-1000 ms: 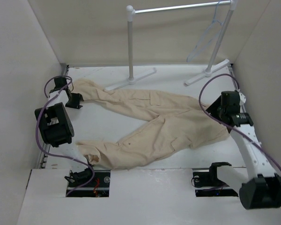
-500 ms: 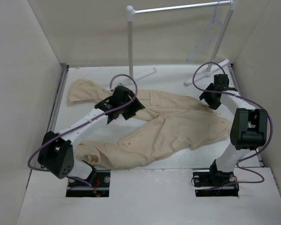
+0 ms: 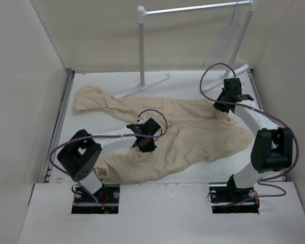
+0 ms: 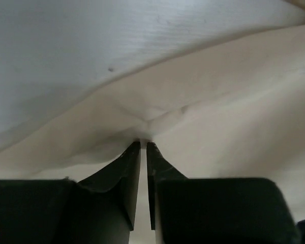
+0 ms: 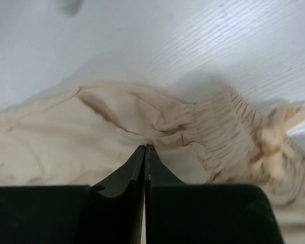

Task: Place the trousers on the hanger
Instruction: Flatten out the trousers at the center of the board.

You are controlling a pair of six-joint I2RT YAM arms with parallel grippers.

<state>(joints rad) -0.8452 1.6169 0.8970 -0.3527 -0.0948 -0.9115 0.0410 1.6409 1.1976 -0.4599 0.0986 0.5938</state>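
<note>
The beige trousers (image 3: 193, 129) lie spread on the white table, waistband to the right and both legs running left. My left gripper (image 3: 144, 146) rests on the upper edge of the near leg. In the left wrist view its jaws (image 4: 143, 143) are shut on a puckered fold of the trousers (image 4: 218, 101). My right gripper (image 3: 225, 107) sits at the far waistband corner. In the right wrist view it (image 5: 145, 146) is shut on cloth beside the gathered elastic waistband (image 5: 218, 132). The pale hanger (image 3: 224, 38) hangs from the rack bar at the back right.
A white tubular rack stands at the back, with its post (image 3: 141, 46), metal bar (image 3: 193, 8) and feet (image 3: 142, 86) on the table. Pale walls close in the left, right and back sides. Purple cables loop off both arms.
My left gripper has moved nearer and slightly right, from the far leg down to the near leg's upper edge. My right gripper has shifted slightly farther back at the waistband.
</note>
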